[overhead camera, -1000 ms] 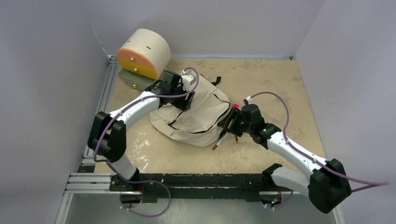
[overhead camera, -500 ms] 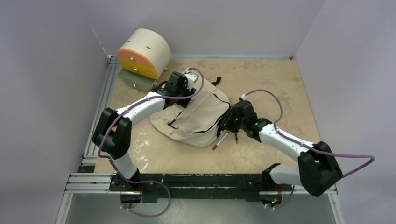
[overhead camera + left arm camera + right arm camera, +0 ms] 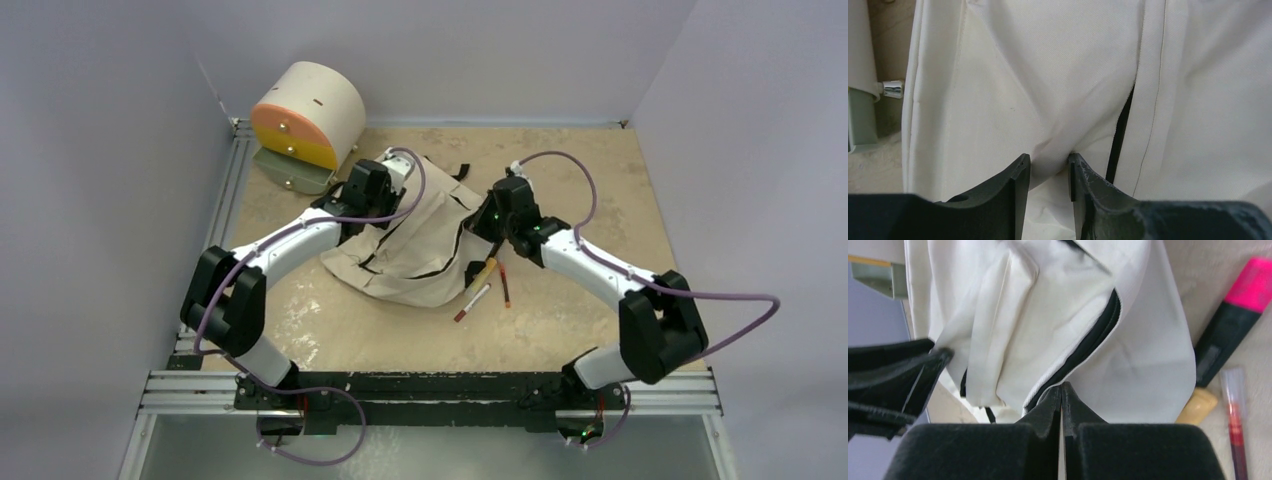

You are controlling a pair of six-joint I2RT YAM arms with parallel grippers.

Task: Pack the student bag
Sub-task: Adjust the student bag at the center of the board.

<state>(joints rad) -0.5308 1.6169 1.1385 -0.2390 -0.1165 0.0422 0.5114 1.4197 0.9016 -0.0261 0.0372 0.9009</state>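
Bag (image 3: 410,255), loosely between the left tool's part-open jaws and pinched by the right tool (image 3: 1062,388) (at the zip edge), should be spread apart evenly.

A flat tabletop of mottled beige, stone-like sheet (image 3: 600,170) was boxed in by three plain, pale lilac-grey panels: a back wall (image 3: 450,50), a left wall (image 3: 100,150) and a right wall (image 3: 760,150). Silver slotted aluminium rails ran along its left edge (image 3: 226,220) and its near edge (image 3: 190,390). In the far left corner sat a cream cylindrical drawer unit with an orange face (image 3: 305,112) on a grey-green base (image 3: 285,172). The light was even and soft, the shadows faint.
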